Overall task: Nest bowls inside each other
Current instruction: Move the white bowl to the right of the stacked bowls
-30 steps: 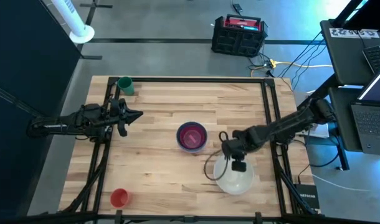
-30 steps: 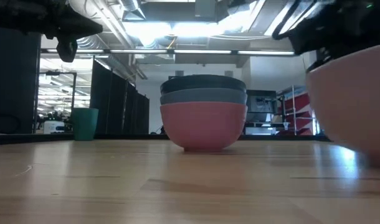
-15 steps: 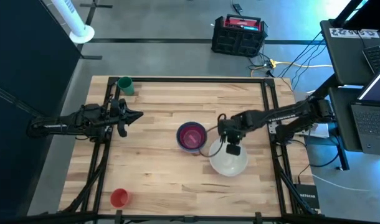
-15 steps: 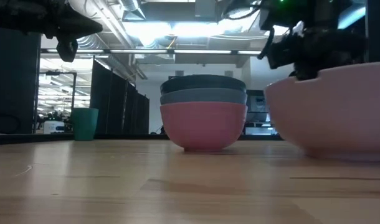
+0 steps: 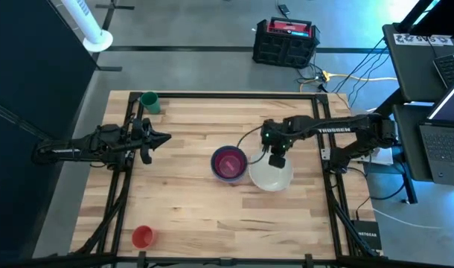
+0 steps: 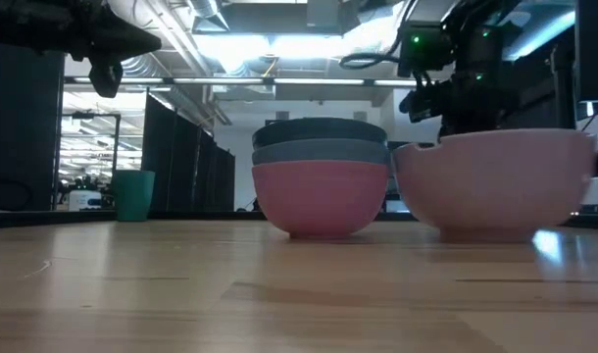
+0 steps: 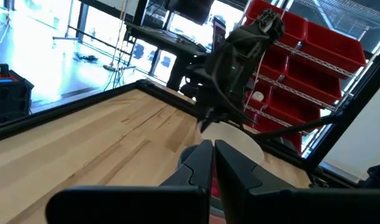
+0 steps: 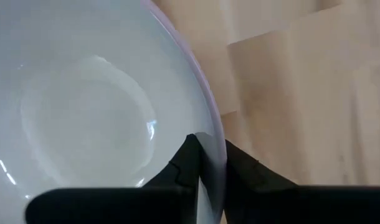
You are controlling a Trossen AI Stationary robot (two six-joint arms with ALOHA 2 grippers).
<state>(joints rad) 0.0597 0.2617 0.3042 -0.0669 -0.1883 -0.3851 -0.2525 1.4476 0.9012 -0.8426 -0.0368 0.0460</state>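
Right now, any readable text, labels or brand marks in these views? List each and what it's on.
"TROSSEN" on the right arm's forearm, white letters, high view.
Label on the small black box at the table's right edge: too small to read.
Papers on the desk at upper right: print blurred, unreadable.
Nothing else legible.

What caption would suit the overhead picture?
Right end effector grips the white bowl by its rim beside the nested bowl stack; left arm waits.

- A butcher-block wooden table (image 5: 190, 208), pale planks, framed by black rails.
- Green cup (image 5: 149, 102) at about ten o'clock.
- Red cup (image 5: 142, 237) at about seven o'clock.
- Stack of nested bowls (image 5: 229, 163) near the centre, magenta innermost.
- White bowl (image 5: 270, 176) at three o'clock of the stack, just beside it.
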